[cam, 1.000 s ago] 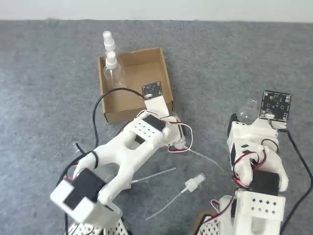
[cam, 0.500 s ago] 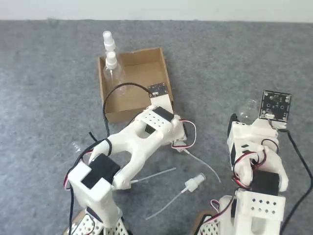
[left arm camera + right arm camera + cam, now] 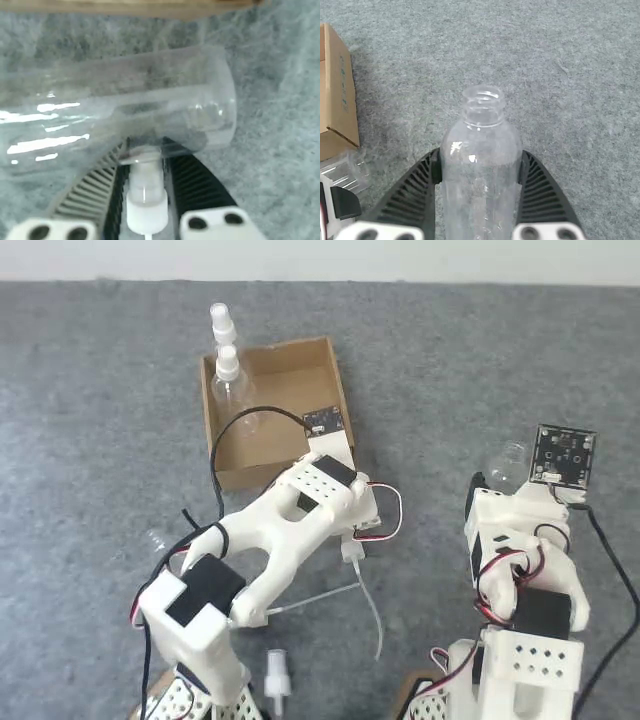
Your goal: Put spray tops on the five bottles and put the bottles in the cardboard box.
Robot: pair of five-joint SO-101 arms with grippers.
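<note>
**Spray top in one pincer, open bottle in the other**

Clamping a white spray top (image 3: 145, 197) in the left pincer (image 3: 145, 152), jaws drawn narrow round its collar, just beside the cardboard box (image 3: 275, 410), with the thin dip tube (image 3: 373, 612) dangling toward the surface (image 3: 500, 360). Facing a clear bottle (image 3: 125, 107) lying crosswise right ahead of those jaws, close by the box wall. Holding an uncapped bottle (image 3: 481, 150) upright in the right pincer (image 3: 480, 157), jaws closed round its body below the shoulder, well apart from the box. Counting one capped bottle (image 3: 232, 380) standing in the box's far corner and a second capped bottle (image 3: 220, 325) also inside, just behind it.

Judging the bottles light, thin-walled and slick, likely rolling when lying and denting under a hard squeeze; so gripping mid-body, gently. Judging the tube floppy; so taking the top by its stiff collar and threading the tube into the neck first.
</note>
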